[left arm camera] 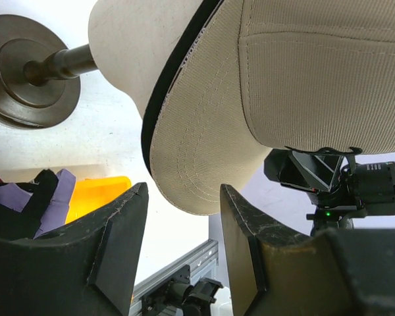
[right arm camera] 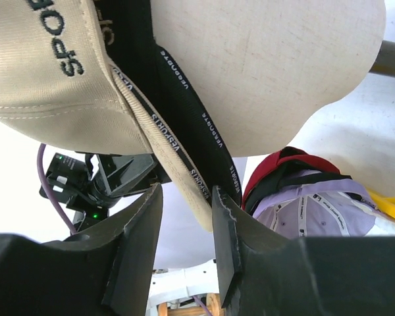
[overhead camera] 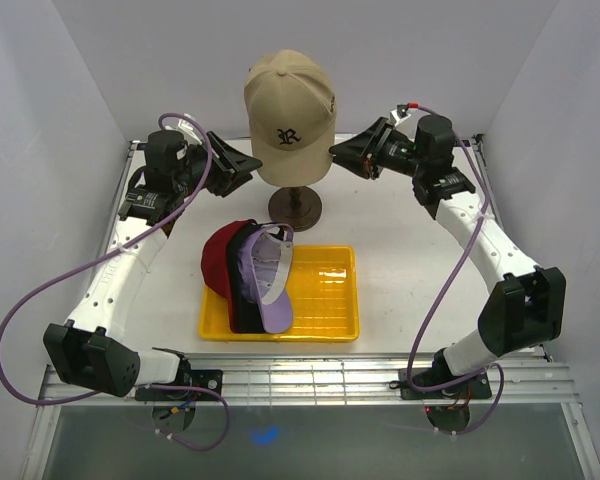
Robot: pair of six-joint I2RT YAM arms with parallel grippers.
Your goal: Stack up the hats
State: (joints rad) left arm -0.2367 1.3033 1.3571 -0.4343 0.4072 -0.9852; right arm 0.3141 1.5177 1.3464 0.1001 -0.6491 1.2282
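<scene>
The tan cap (overhead camera: pixel 290 110) with a dark "R" emblem sits on the cream mannequin head. The red cap (overhead camera: pixel 214 258), black cap (overhead camera: pixel 242 290) and lavender cap (overhead camera: pixel 272 285) lie nested at the left of the yellow tray (overhead camera: pixel 325 300). My left gripper (overhead camera: pixel 248 170) is open at the tan cap's left side; in the left wrist view its jaws (left arm camera: pixel 183 192) stand just under the brim (left arm camera: pixel 197 151). My right gripper (overhead camera: pixel 340 153) is open at the cap's right side; in the right wrist view (right arm camera: pixel 186 194) the cap's lower edge (right arm camera: pixel 184 174) hangs between the jaws.
The mannequin head (right arm camera: pixel 270 66) stands on a dark round base (overhead camera: pixel 295 208) behind the tray. White walls close in the back and both sides. A metal rail (overhead camera: pixel 310 375) runs along the near table edge.
</scene>
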